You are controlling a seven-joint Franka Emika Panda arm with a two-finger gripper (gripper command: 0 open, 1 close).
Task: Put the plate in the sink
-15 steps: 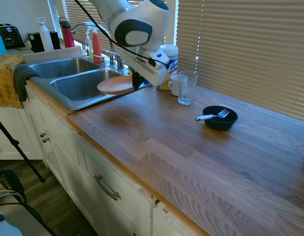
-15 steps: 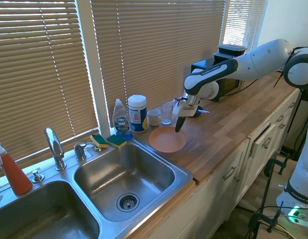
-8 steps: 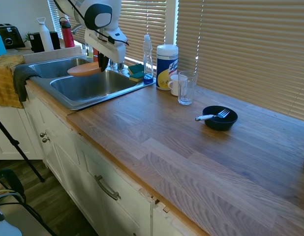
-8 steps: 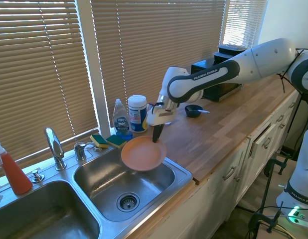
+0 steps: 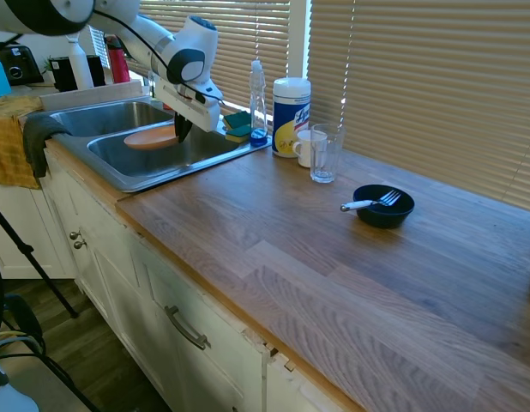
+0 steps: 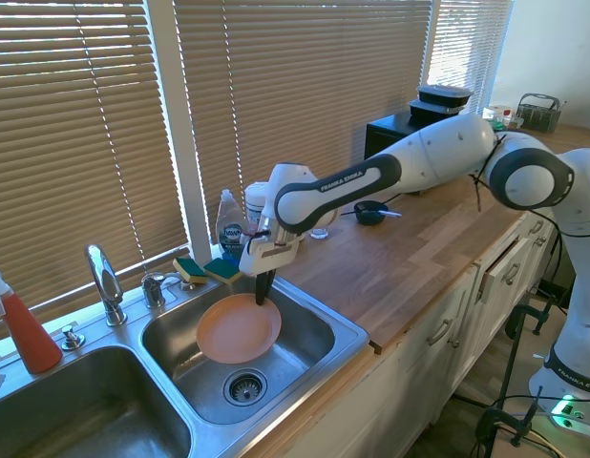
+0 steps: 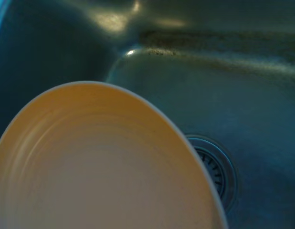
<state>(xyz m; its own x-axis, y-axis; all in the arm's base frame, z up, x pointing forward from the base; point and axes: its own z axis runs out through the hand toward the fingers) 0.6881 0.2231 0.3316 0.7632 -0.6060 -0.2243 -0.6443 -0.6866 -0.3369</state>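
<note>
Plate: salmon-orange, round, low rim. I see it inside the sink, in the basin nearer the counter, tilted and held off the basin floor, above and beside the drain. In the wrist view the plate fills the lower part, with the drain just past its edge.

Gripper: I read the dark fingers as pinched on the plate's rim at the side nearest the window, pointing down at a slant into the basin. In the first exterior view the gripper sits at the plate's edge.

Arm: I have it stretched long and low from the far counter end across to the sink, wrist bent downward over the basin.

Nearby: faucet behind the divider; two sponges and a dish soap bottle on the back ledge; red spray bottle at the other basin. Farther along the counter: black bowl with a fork, well apart from the sink.
</note>
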